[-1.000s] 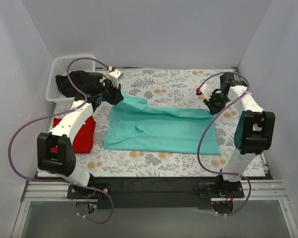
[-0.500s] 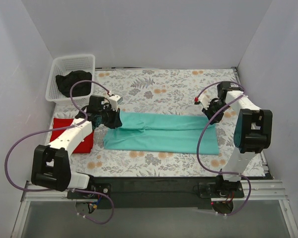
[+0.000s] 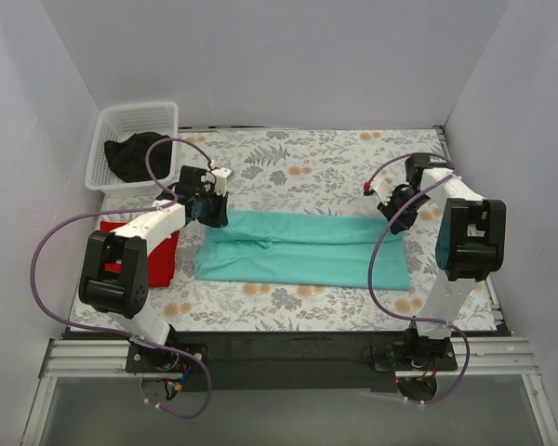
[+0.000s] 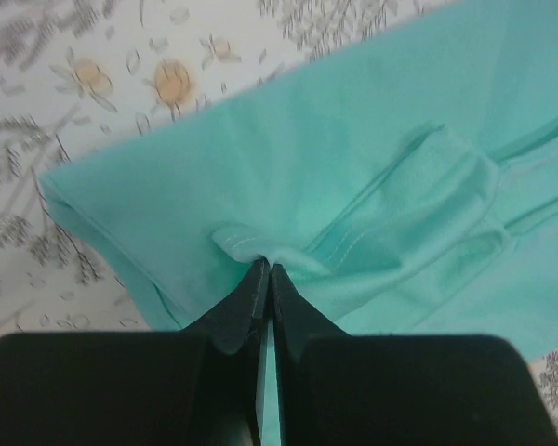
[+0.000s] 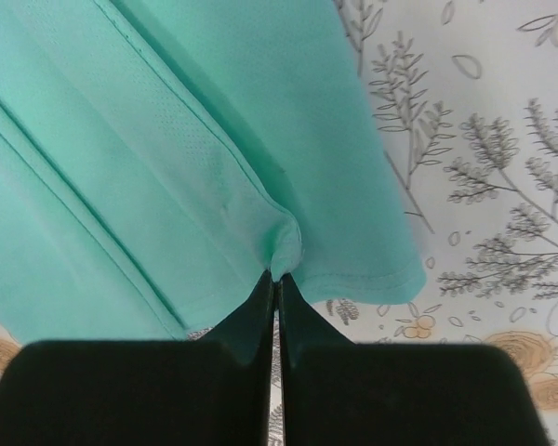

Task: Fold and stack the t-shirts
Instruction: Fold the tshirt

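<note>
A teal t-shirt [image 3: 302, 248] lies folded lengthwise as a wide band across the middle of the floral table. My left gripper [image 3: 214, 216] is shut on a pinch of its far left edge [image 4: 251, 243]. My right gripper [image 3: 397, 216] is shut on a pinch of its far right edge [image 5: 281, 243]. Both hold the cloth low, close to the table. A folded red t-shirt [image 3: 160, 253] lies at the left, partly under my left arm. A black t-shirt [image 3: 135, 156] sits bunched in the white basket [image 3: 158, 113].
The white basket stands at the back left corner. Grey walls close in the back and both sides. Purple cables loop off both arms. Bare floral tablecloth [image 3: 325, 158] shows behind the teal t-shirt and along the near edge [image 3: 279, 299].
Both grippers carried the teal t-shirt's far edge toward the near side and down. In the last half second the left arm shifted slightly back.
</note>
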`<action>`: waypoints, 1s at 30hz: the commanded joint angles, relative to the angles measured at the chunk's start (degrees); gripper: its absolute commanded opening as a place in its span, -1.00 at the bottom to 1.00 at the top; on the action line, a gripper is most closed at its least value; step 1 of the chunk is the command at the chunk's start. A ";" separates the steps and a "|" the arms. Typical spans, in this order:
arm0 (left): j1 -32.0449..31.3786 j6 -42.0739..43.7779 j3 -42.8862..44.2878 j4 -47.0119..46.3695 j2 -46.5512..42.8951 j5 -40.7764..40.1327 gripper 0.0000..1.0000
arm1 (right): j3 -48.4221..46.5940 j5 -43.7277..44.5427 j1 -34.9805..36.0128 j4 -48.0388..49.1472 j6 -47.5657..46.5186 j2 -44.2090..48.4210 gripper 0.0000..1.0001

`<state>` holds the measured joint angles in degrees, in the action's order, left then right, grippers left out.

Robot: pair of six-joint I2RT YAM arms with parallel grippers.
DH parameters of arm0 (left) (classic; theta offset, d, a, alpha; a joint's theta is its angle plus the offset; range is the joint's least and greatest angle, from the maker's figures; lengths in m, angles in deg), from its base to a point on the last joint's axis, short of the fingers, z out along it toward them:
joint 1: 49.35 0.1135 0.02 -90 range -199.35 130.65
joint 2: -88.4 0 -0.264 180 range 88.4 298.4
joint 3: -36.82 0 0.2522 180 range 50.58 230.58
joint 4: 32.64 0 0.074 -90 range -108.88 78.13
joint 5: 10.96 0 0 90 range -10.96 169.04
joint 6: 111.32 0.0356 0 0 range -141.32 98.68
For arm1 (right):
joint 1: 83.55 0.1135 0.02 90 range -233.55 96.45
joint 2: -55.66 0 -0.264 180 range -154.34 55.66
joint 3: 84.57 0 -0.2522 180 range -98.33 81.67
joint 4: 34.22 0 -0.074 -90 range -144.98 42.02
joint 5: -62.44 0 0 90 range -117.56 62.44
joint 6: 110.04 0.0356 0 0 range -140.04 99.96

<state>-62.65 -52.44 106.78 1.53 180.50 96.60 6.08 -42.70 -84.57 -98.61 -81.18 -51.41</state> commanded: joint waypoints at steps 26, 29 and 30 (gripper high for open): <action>3.02 6.33 5.22 -3.44 -1.57 4.06 -1.00 | -5.78 -0.33 -0.92 1.68 -1.88 -0.41 -0.97; 3.02 5.19 10.75 -4.23 1.94 3.62 -1.00 | -11.40 -0.33 -0.83 1.59 -0.03 -2.52 -0.97; 2.93 4.75 13.99 -4.67 3.08 2.75 -1.00 | -13.77 -0.51 -0.92 1.59 0.32 -3.06 -0.97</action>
<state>-59.68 -46.95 113.80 0.44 182.27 99.99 -0.90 -42.63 -85.09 -97.80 -80.94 -53.53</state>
